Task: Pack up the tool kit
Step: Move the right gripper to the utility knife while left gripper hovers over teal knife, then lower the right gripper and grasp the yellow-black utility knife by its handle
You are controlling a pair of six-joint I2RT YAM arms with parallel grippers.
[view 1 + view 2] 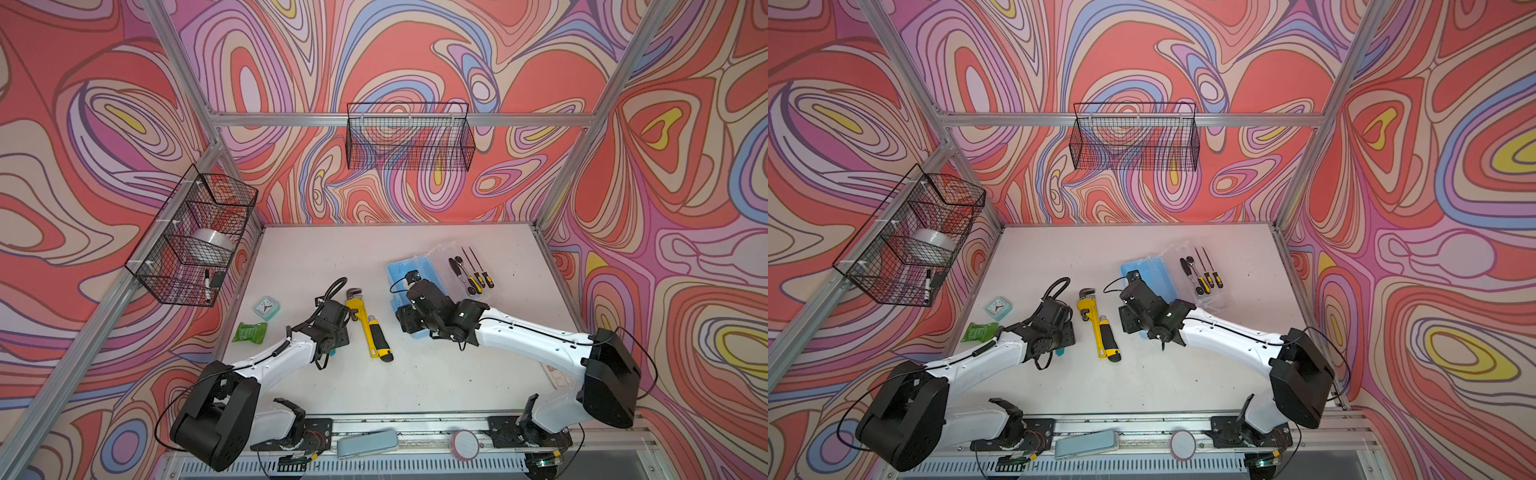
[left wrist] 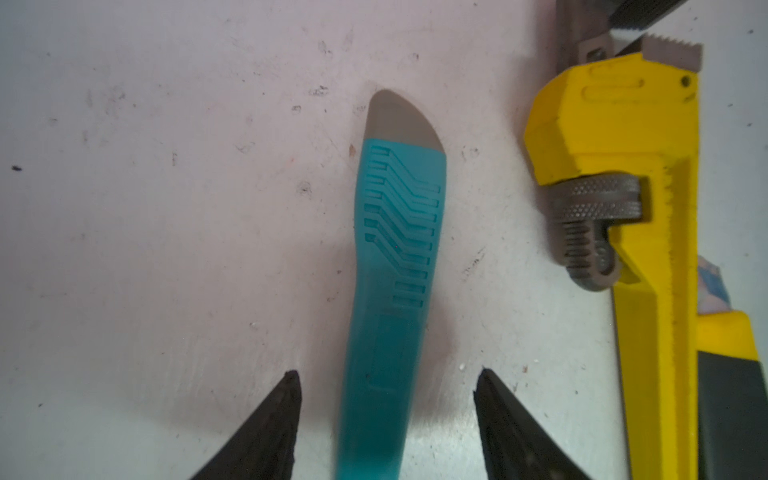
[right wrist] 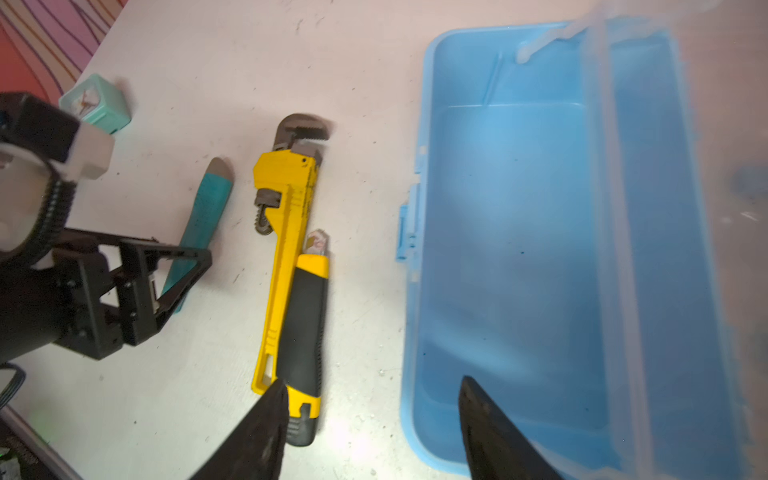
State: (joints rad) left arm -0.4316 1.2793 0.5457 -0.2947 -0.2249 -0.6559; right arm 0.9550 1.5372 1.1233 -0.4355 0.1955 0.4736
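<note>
The tool kit (image 3: 519, 249) is a light blue box standing open and empty, its clear lid (image 3: 727, 166) swung away; in both top views my right arm covers part of the box (image 1: 399, 270) (image 1: 1152, 266). My right gripper (image 3: 372, 381) is open above the table, one finger over the box's near corner, the other by a yellow-and-black utility knife (image 3: 305, 332). A yellow pipe wrench (image 3: 286, 232) lies against the knife. My left gripper (image 2: 388, 374) is open, its fingers on either side of a teal tool handle (image 2: 395, 291), gaps both sides.
Several small yellow-and-black hand tools (image 1: 473, 274) lie on the clear lid. A mint clock (image 1: 266, 308) and green packet (image 1: 249, 332) sit at the left. Wire baskets hang on the left wall (image 1: 195, 237) and back wall (image 1: 409, 137). A grey-blue slab (image 1: 368, 444) rests on the front rail.
</note>
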